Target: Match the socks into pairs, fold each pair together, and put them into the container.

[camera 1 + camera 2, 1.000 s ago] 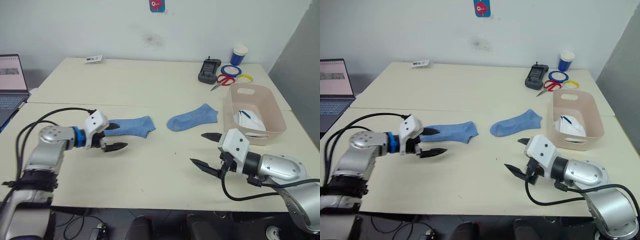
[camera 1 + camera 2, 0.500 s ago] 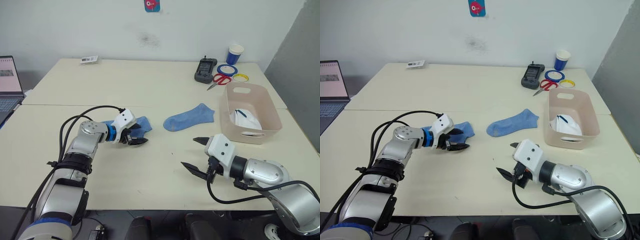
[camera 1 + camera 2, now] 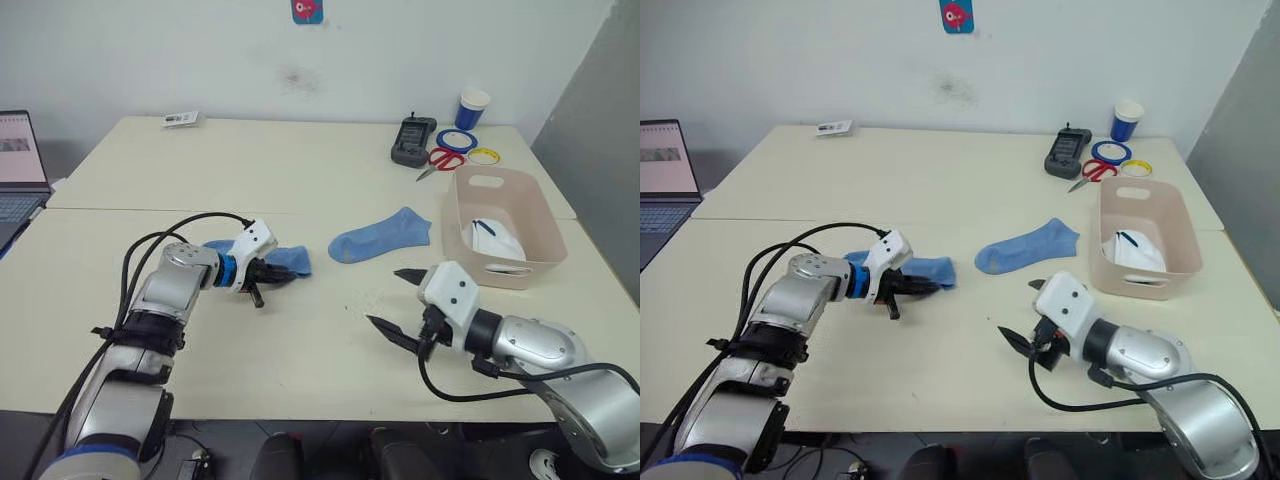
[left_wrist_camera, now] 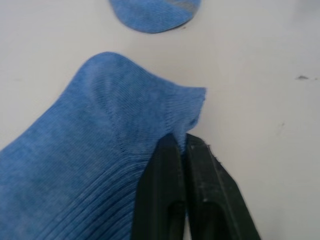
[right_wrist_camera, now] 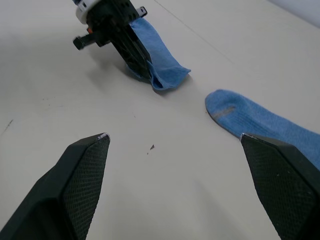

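Light blue sock (image 4: 95,150) edge between pinched left gripper (image 4: 182,145) jaws.

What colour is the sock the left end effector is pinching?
Light blue. The sock shows best in the left wrist view, its ribbed cloth pinched by the left end effector.

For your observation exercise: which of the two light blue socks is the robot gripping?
The light blue sock on the robot's left, pinched by the left gripper; the other light blue sock lies untouched.

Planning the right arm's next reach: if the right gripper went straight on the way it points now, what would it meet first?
Judging by its wrist view, the open right gripper points over bare table toward the left gripper and its pinched light blue sock. Depth is uncertain.
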You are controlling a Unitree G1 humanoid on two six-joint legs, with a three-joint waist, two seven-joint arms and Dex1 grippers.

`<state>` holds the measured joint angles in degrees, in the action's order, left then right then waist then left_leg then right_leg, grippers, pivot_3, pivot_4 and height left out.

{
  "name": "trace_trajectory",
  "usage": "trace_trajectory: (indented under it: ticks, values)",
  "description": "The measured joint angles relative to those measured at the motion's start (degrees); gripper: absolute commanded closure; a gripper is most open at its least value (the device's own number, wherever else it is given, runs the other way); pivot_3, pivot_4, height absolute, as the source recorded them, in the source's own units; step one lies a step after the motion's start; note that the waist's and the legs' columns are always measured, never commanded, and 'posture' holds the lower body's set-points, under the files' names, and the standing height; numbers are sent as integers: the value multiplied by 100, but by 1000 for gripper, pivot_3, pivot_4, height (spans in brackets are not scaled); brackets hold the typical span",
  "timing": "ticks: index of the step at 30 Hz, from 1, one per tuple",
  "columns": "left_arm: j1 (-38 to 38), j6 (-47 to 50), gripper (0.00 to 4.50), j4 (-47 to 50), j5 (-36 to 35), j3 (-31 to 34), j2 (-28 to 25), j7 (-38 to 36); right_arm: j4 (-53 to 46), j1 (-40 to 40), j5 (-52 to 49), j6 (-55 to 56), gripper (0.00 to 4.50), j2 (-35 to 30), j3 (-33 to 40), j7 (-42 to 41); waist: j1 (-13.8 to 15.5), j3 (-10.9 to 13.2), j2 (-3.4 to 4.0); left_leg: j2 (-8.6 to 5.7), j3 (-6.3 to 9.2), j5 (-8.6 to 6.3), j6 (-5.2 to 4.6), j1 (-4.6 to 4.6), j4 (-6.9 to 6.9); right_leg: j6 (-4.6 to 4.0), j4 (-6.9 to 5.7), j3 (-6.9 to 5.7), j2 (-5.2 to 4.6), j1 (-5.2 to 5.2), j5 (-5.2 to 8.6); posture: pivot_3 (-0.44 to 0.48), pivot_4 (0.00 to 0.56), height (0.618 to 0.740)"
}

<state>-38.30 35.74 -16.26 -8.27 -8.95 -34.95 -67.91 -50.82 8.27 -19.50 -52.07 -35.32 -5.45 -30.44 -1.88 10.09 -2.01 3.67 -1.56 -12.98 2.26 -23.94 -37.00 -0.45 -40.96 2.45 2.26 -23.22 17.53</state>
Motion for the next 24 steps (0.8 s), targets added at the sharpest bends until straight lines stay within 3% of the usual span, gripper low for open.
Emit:
trace_trajectory:
  ticks: [3,6,10,13,19,22,24]
  values:
    - [187,1345,4449,1272,-548,16,86,102,-151,-235,-141,-68,0,-184,298,-71,2,0,0,-4,7,0,0,2,-1,1,0,4,-9,4,1,0,150,732]
    - [441,2347,4449,2182,-1036,-74,554,392,-214,-480,-233,-101,0,-458,626,-198,7,0,0,-12,7,0,-1,2,-3,2,2,7,-17,8,1,0,150,732]
    - [587,2642,4449,2456,-1203,-456,1182,900,-290,-588,-382,-112,0,-698,1013,-294,-2,-1,-3,-20,8,-1,-1,6,-3,2,2,12,-10,8,0,0,150,732]
    - [626,2430,3864,2451,-1151,-724,1402,1210,-314,-648,-482,-158,0,-760,1155,-319,-11,-2,-4,-19,10,-1,-1,10,-1,2,0,9,11,8,0,0,150,732]
    - [630,2120,1966,2555,-1224,-762,1558,1446,-443,-653,-661,-241,0,-781,1167,-249,-7,-3,-4,-13,9,-1,-2,10,0,1,-1,9,22,7,0,0,150,732]
    - [589,2019,1061,2800,-1566,-653,1164,1067,-452,-648,-707,-240,0,-821,1179,-225,-14,-2,-4,-12,8,-1,-1,10,0,1,-1,11,22,5,0,0,150,732]
    - [431,1417,421,2786,-1724,-343,591,486,-452,-645,-720,-235,0,-877,1248,-228,-16,-2,-4,-10,6,0,-1,12,2,1,-1,7,24,4,0,0,150,732]
